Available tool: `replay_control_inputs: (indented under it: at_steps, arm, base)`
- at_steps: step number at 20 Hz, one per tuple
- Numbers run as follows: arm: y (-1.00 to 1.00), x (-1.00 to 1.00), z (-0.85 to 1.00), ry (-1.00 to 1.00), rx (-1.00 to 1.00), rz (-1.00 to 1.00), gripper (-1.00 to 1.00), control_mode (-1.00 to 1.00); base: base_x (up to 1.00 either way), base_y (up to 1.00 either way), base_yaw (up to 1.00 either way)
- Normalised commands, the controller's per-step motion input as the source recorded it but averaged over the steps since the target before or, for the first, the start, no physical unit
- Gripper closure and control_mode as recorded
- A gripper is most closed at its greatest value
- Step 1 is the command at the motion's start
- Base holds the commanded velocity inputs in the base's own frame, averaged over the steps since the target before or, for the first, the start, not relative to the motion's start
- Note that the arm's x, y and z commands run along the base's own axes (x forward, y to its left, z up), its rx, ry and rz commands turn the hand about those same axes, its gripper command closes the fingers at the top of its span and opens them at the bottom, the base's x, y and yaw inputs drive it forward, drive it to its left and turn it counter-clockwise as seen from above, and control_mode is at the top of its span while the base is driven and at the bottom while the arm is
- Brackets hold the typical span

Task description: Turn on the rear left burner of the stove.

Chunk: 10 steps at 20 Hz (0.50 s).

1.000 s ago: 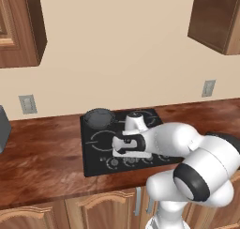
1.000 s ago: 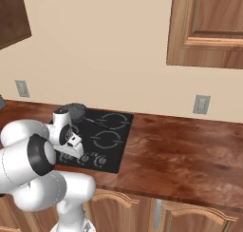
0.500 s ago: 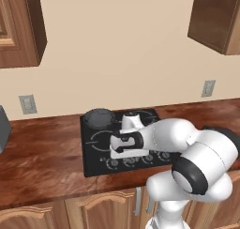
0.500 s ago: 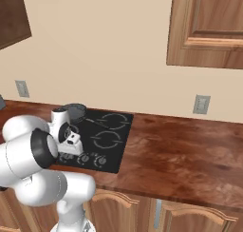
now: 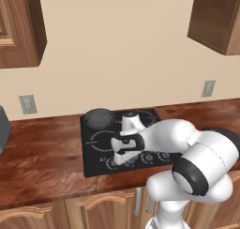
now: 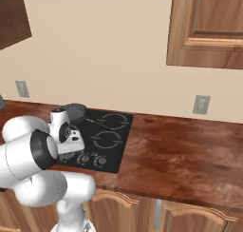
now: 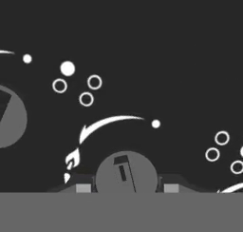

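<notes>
My fingers [image 7: 127, 188] sit spread either side of a knob [image 7: 126, 171] at the stove's [image 5: 96, 163] front edge, bottom of frame, not pinching it.

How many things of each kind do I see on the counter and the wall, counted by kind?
Stove: 1
Pot on the stove's rear left: 1
Wall outlets: 2
Grey appliance at the left edge: 1
Total: 5
</notes>
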Motion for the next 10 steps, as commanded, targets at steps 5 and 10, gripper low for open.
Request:
replay_control_inputs:
  at_steps: [5,10]
  arm:
    - [-0.13,0.00,-0.29,-0.22,0.09,0.57,1.00,-1.00]
    - [-0.04,0.00,-0.30,-0.09,0.05,0.54,1.00,-1.00]
  base:
    - [0.00,0.00,0.00]
    - [0.00,0.00,0.00]
